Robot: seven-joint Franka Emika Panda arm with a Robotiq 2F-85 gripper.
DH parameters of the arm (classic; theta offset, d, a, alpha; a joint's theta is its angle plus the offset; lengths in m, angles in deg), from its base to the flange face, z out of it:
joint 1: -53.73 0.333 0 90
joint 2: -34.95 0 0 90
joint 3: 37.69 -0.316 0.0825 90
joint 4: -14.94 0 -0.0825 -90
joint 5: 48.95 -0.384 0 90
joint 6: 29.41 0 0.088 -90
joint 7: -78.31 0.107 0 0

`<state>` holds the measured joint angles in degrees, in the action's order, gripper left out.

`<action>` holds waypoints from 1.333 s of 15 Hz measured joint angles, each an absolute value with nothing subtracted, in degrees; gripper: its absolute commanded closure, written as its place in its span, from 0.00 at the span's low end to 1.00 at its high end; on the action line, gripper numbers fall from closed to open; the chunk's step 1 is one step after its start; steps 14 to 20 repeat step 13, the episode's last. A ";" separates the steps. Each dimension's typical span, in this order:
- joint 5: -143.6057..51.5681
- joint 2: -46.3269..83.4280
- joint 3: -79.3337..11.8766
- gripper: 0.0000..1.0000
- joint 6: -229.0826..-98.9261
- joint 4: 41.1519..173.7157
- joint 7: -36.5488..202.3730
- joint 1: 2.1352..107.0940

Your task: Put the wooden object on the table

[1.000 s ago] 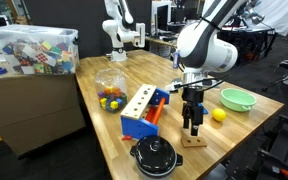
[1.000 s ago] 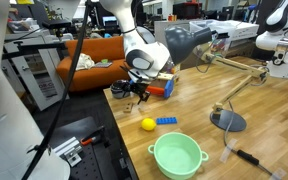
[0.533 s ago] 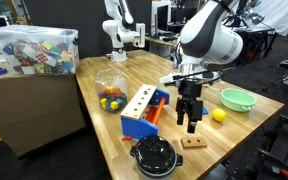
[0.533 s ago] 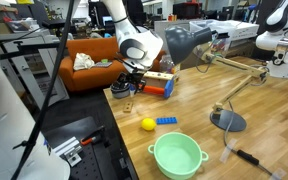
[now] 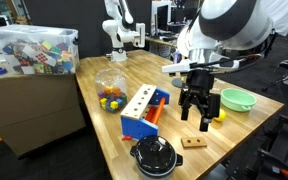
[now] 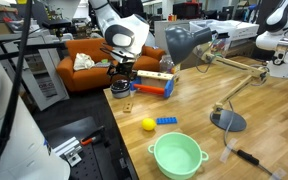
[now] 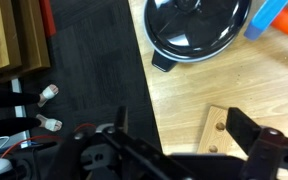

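The wooden object [image 5: 194, 142] is a small flat brown block with dark dots. It lies flat on the light wooden table [image 5: 104, 140] near the front edge, beside a black pot. It also shows in an exterior view [image 6: 127, 106] and in the wrist view [image 7: 224, 132]. My gripper [image 5: 197, 120] hangs well above the block, open and empty. It shows in an exterior view [image 6: 121, 86] too. In the wrist view the fingers [image 7: 184, 138] stand apart above the block, not touching it.
A blue-and-orange toy box [image 5: 144, 110] stands left of the gripper. A black lidded pot [image 5: 154, 155], yellow ball [image 5: 219, 115], green bowl [image 5: 237, 98] and a clear tub of balls [image 5: 111, 88] are on the table. A cardboard box with a clear bin [image 5: 29, 70] stands beside it.
The gripper has risen straight up from just above the block and its fingers have stayed spread. The block stays flat on the table.
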<state>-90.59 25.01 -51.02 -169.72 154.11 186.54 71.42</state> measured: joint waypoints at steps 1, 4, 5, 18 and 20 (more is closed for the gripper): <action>-90.57 27.49 -51.64 0.00 -169.74 155.30 186.12 71.70; -90.63 36.36 -53.69 0.00 -169.43 159.65 184.81 72.32; -90.61 39.52 -54.17 0.00 -168.68 161.38 184.35 72.40; -90.60 54.63 -54.04 0.00 -161.80 170.22 179.81 72.34; -90.60 54.63 -54.04 0.00 -161.80 170.22 179.81 72.34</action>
